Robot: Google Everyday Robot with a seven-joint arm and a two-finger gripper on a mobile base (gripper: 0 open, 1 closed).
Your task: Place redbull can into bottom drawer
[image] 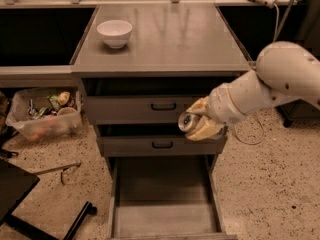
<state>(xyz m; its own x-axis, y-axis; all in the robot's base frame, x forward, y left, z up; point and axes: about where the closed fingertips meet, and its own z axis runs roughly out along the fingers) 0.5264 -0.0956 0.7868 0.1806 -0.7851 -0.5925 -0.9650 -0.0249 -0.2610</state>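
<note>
Above the open bottom drawer (162, 194), level with the middle drawer (162, 145) front, the hand (200, 125) is clamped on the can (187, 121), which lies sideways, round end toward the camera. Holding it out past the closed fronts likely lets it drop straight into the tray. A bowl (114, 32) rests on the surface (175, 44).

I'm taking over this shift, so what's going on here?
The robot's gripper holds a small slim silvery drink can in front of the two upper drawers, at their right side. Below, the lowest grey metal drawer is pulled out. The can is not yet in it. A white bowl sits on the grey cabinet top.
</note>
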